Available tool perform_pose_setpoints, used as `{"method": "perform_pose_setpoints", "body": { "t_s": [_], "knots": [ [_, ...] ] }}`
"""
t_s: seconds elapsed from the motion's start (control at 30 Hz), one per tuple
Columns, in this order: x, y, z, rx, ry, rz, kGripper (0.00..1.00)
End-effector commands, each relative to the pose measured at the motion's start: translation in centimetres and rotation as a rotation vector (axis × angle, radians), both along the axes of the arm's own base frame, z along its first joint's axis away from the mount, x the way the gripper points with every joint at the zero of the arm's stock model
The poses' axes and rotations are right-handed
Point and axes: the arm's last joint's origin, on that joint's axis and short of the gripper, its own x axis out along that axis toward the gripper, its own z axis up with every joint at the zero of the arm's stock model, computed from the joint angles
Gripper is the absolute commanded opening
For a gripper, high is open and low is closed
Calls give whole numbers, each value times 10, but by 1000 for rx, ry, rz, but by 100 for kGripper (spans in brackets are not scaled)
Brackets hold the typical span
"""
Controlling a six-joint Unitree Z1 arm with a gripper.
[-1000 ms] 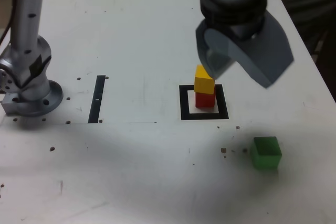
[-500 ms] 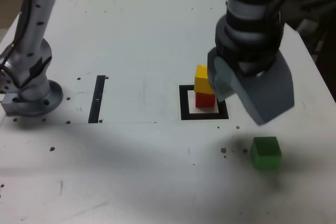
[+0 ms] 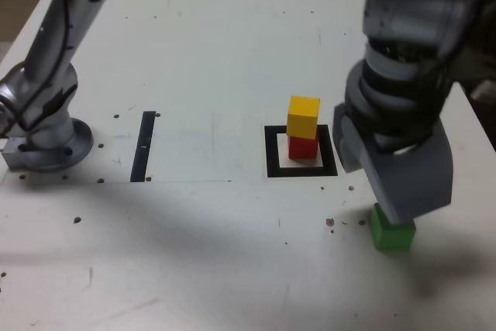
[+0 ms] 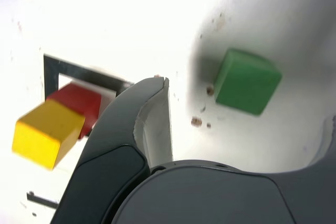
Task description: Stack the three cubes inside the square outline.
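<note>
Gripper [image 3: 391,191]: jaws wide apart, holding nothing, above the green cube [image 3: 391,234].
Green cube: on the table [image 3: 209,52], outside the square outline [image 3: 272,150].
Yellow cube [image 3: 303,117]: atop the red cube [image 3: 303,147], inside the outline.

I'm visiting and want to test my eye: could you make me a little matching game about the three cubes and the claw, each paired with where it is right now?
Things:
1. red cube
2. yellow cube
3. green cube
4. gripper

Places or states:
A. alone on the bare table, outside the outline
B. on top of another cube
C. open, above the green cube
D. at the bottom of the stack, inside the outline

Pairs: 1-D, 2-B, 3-A, 4-C
</note>
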Motion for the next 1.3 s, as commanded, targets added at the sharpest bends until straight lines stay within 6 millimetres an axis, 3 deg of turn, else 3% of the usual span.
{"method": "perform_pose_setpoints", "body": {
  "t_s": [0.0, 0.5, 0.77, 0.87, 1.1, 1.27],
  "knots": [
    [4, -2, -5, 8, 6, -8, 99],
    [14, -23, -39, 30, 61, -40, 95],
    [17, -23, -51, 74, 82, -26, 85],
    [19, -23, -53, 80, 76, -13, 77],
    [20, -34, -53, 73, 55, -19, 48],
    [20, -36, -54, 76, 58, -23, 35]
  ]
}}
